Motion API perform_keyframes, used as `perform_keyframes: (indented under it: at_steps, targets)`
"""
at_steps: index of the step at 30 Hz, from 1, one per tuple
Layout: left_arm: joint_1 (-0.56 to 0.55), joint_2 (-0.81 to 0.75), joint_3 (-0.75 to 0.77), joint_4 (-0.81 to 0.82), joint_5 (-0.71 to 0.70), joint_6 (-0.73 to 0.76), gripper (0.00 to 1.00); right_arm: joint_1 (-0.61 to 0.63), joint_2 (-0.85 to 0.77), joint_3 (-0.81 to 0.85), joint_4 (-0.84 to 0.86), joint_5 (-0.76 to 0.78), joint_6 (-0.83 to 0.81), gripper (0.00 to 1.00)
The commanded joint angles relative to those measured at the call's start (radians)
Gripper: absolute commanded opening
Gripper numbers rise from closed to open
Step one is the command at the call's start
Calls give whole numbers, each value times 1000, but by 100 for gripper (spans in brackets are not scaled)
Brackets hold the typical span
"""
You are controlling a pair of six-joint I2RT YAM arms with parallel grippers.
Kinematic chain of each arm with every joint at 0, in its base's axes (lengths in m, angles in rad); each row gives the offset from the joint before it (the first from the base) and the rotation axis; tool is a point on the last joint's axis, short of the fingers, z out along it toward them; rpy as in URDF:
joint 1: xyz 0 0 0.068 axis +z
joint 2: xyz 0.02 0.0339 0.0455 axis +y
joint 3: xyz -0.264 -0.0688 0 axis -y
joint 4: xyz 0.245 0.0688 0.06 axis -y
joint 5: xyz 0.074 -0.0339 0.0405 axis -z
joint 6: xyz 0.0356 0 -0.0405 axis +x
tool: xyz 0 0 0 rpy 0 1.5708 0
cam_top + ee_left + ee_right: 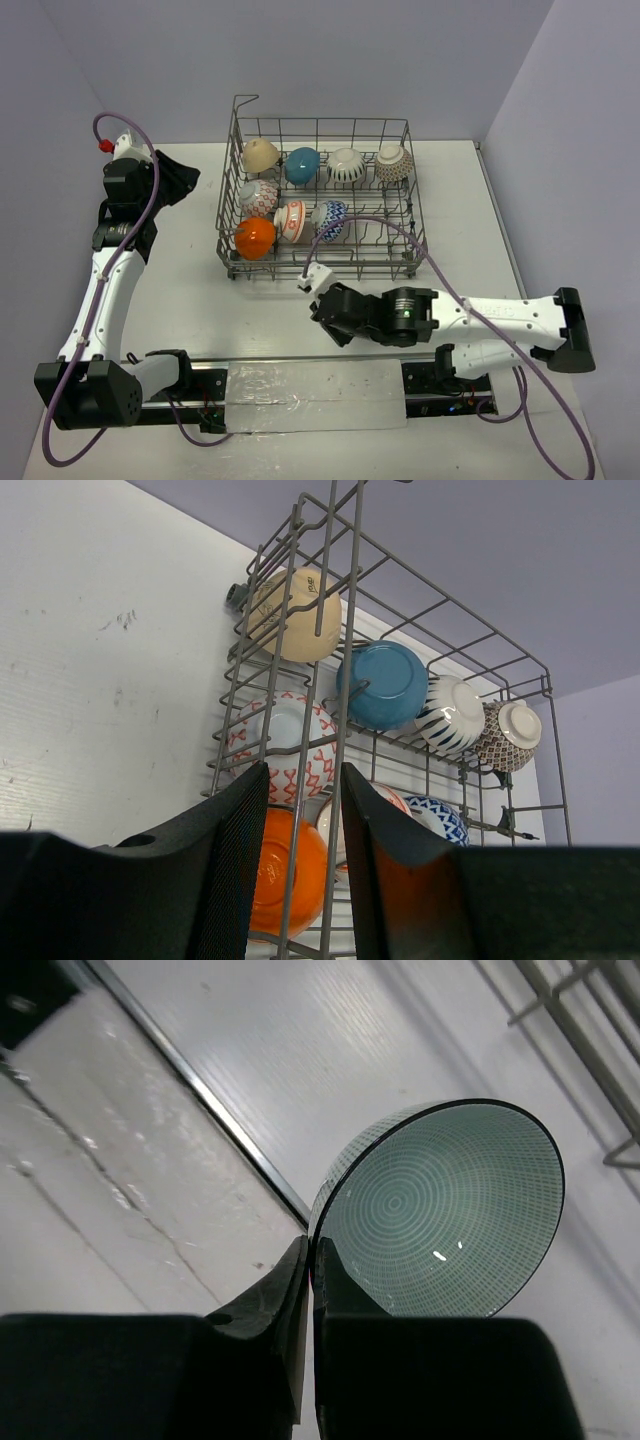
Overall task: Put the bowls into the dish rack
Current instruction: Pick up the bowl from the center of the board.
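One pale green bowl (440,1210), hard, glazed and likely slick and chippable, sits pinched by its thin rim in the closed right gripper (311,1250), over the table (330,1040) near the front of the dish rack (320,121).

Dish rack (320,121) sits far-centre on the table (460,220) with eight bowls (302,165) in it: four in a row along the far side, one mid-left, and three nearer, starting at the near-left corner. Left gripper (305,780) is left of the rack by its far-left corner, apart from it. Right gripper (310,1250) is just before the rack's near edge, with the ninth bowl (440,1210) held by its rim between the fingers.
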Motion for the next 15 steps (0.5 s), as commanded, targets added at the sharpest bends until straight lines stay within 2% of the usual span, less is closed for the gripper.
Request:
perform_keyframes:
  at_steps: [1, 5, 10, 15]
  targets:
    - [-5, -18, -6, 34, 15, -5, 40, 8, -108, 96, 130, -31, -59, 0]
    - [-5, -16, -7, 35, 11, -4, 40, 8, -193, 125, 242, -74, -98, 0]
    - [-5, -13, -9, 38, 15, -5, 40, 2, -290, 147, 333, -24, -141, 0]
    - [-5, -15, -9, 37, 12, -2, 40, 2, -296, 160, 373, 208, -203, 0]
